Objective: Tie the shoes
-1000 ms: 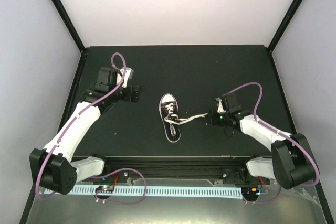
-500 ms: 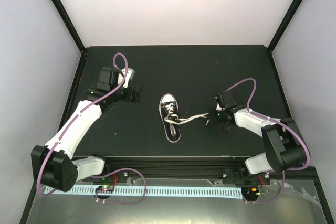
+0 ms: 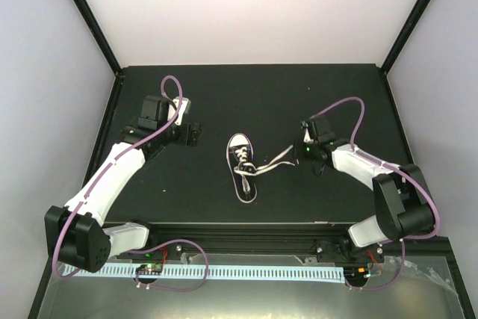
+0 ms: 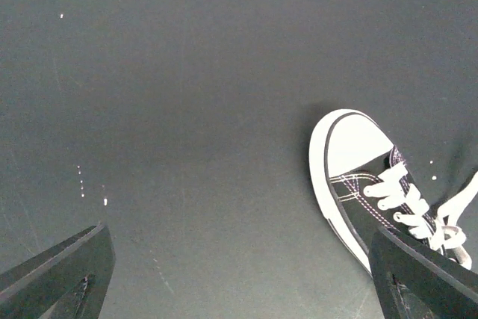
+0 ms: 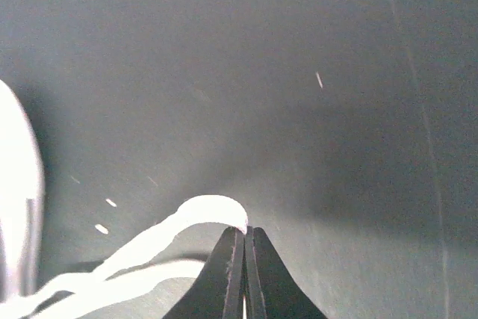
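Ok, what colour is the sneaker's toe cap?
White; the toe cap shows best in the left wrist view.

A black table carries one sneaker, laces trailing.

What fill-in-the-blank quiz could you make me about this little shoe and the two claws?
1. The right claw is pinched shut on a white ____.
2. The left claw is ____ and holds nothing.
3. The sneaker is black with a ____ toe cap.
Missing words: lace; open; white.
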Robot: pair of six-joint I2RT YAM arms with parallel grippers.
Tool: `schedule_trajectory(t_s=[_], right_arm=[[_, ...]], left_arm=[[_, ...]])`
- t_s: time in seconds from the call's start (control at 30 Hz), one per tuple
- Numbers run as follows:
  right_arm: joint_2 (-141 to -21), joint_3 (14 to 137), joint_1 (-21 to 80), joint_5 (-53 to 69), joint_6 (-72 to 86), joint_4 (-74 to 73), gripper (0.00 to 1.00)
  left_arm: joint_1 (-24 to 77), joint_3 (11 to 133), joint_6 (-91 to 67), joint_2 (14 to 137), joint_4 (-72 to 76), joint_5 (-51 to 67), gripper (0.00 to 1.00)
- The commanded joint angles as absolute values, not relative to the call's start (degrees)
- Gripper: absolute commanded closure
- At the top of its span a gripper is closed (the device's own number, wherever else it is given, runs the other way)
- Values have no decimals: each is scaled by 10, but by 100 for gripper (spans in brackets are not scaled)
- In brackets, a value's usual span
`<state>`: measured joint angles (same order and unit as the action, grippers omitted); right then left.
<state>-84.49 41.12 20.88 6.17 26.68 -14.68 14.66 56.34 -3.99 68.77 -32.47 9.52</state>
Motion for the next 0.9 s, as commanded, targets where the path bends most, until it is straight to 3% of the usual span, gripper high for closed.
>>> schedule_trajectory(t_s=[0.0,0.23,0.27,0.37,0.47,0.63,0.87], right_arm=[[-842,496,212,61,225,-152,98],[-952,598,211,63,213,-168,98],[-966,607,211,67,215,-168,94],[-1000,631,211,67,220,-177,69],[-994,632,211,47,214,-198,63],[-906,573,211,22,199,-222,31],[-812,452,213,72,274,-230,29]], left_arm=[[145,566,-33,688,-312,78,5],[145,565,-30,687,-314,65,5],[145,565,-29,687,-315,64,5],[145,566,-28,687,-315,58,4],[145,565,-28,686,-316,56,4],[145,566,-32,678,-313,58,4],[145,568,-34,676,-314,61,3]])
